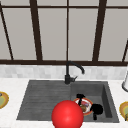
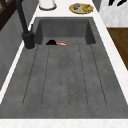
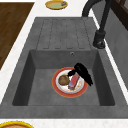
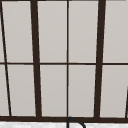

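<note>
Sink basin [image 3: 37, 82], dark grey, with a ribbed drainboard [image 3: 62, 32] beside it and a black faucet [image 1: 72, 71] at the back edge. A red-rimmed plate [image 3: 57, 87] lies flat on the basin floor, carrying a brown lump of food [image 3: 64, 80] and a reddish block [image 3: 74, 81] just beside it. In the front view the left hand [image 1: 80, 98] sits at the far rim of the plate, over it; the right hand [image 1: 97, 109] sits at the plate's right edge. In the right side view one black hand [image 3: 83, 73] lies along the back rim of the plate with a finger reaching toward the reddish block; whether the fingers of either hand are spread, closed or pinching, I cannot tell. A large red ball [image 1: 67, 115] is in the foreground of the front view, covering part of the plate. Yellow-rimmed plates [image 1: 3, 100] rest on the white counter [image 1: 10, 85] at both sides. Window frame [image 4: 35, 60] above.
</note>
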Action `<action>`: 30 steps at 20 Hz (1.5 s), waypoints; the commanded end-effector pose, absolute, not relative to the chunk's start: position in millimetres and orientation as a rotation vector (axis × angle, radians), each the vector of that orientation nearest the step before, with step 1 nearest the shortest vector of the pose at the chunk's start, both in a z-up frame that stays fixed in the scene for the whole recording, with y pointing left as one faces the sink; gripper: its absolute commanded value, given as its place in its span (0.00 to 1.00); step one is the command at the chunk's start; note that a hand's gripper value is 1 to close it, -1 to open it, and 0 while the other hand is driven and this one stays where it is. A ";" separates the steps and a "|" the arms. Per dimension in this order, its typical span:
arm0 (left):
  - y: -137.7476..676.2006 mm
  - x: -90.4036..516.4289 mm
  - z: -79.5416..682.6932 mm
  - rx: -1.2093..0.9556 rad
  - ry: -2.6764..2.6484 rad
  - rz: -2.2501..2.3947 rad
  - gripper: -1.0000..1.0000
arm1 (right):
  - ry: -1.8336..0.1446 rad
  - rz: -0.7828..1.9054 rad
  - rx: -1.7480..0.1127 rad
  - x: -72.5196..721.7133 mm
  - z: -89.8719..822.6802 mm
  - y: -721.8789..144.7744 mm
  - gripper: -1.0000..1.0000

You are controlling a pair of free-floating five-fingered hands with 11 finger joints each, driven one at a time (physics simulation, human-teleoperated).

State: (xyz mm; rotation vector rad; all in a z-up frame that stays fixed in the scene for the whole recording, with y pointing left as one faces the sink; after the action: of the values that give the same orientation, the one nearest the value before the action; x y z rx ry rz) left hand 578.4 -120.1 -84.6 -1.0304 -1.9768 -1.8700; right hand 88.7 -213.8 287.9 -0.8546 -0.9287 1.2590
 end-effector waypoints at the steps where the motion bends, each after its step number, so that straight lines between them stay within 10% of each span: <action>1: -115.1 547.3 -93.2 -1.031 -1.939 -1.892 0.00 | -0.929 1.259 -0.855 88.7 287.9 -213.8 0.50; 13: -106.2 481.8 -55.3 -0.916 -1.874 -2.110 0.00 | -0.929 1.259 -0.855 88.7 287.9 -213.8 0.50; 30: -113.0 546.5 -90.0 -0.941 -1.909 -1.978 0.00 | -0.929 1.259 -0.855 88.7 287.9 -213.8 0.50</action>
State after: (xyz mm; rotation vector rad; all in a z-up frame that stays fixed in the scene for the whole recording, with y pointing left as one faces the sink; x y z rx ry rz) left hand 544.5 -96.4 -69.1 -0.9831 -1.9046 -1.9497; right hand 88.7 -213.8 287.9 -0.8546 -0.9287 1.2590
